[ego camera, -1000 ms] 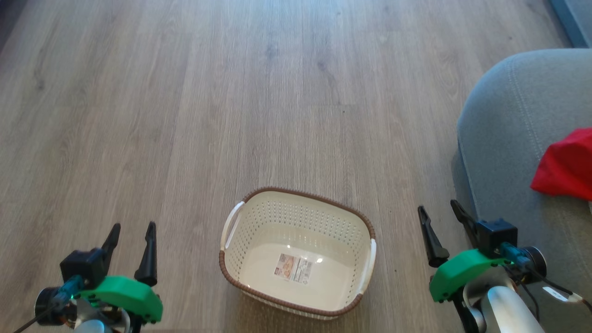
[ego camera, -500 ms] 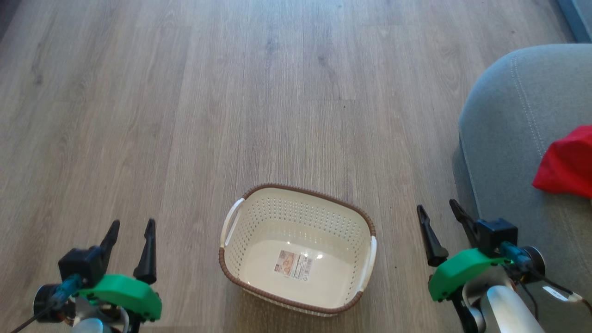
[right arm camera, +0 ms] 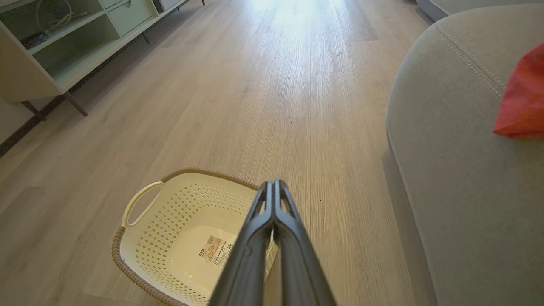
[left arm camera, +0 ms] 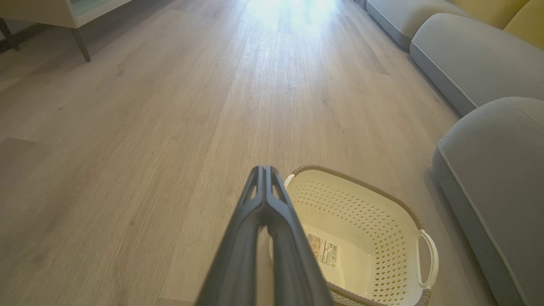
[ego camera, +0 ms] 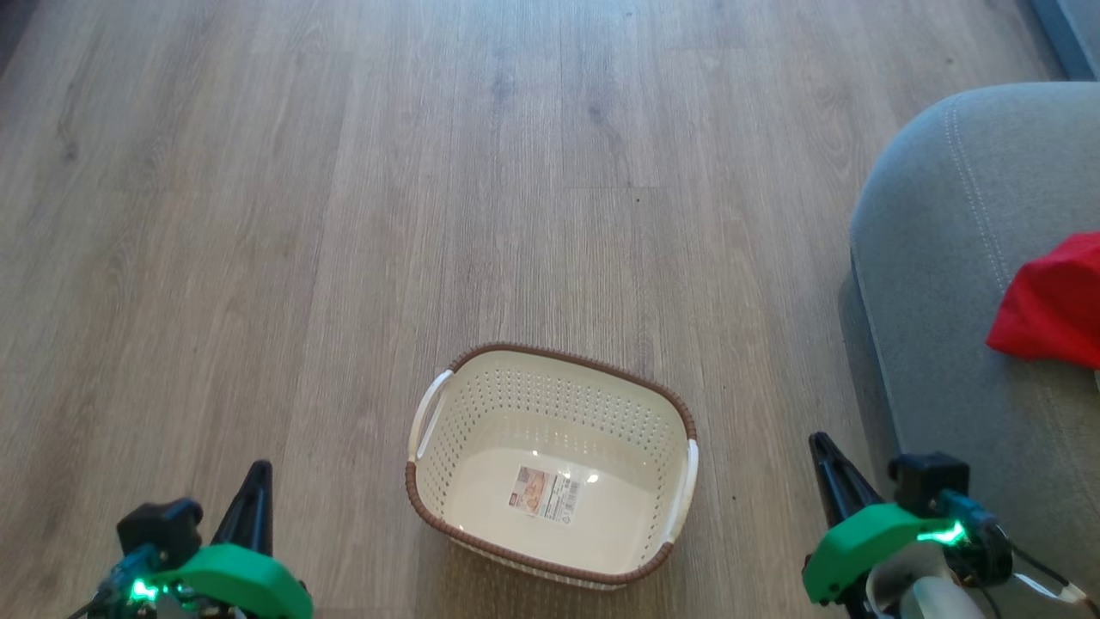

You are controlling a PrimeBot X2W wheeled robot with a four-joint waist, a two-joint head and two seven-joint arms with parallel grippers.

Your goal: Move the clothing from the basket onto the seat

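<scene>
Clothing (ego camera: 1053, 301), a bright red heap, lies on the grey seat (ego camera: 937, 258) at the robot's right. It is cut off by the head view's edge, so its long axis cannot be told. Nearest, the left gripper (ego camera: 256, 481) and right gripper (ego camera: 825, 460) are both pinched shut on nothing, fingers pointing forward. They flank the oval basket (ego camera: 550, 354), whose long axis runs handle to handle across the wooden floor (ego camera: 344, 215).

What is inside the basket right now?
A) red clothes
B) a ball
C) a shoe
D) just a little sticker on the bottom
D: the basket has a label on its floor and no fabric in it, while the red clothing lies on the grey seat.
</scene>
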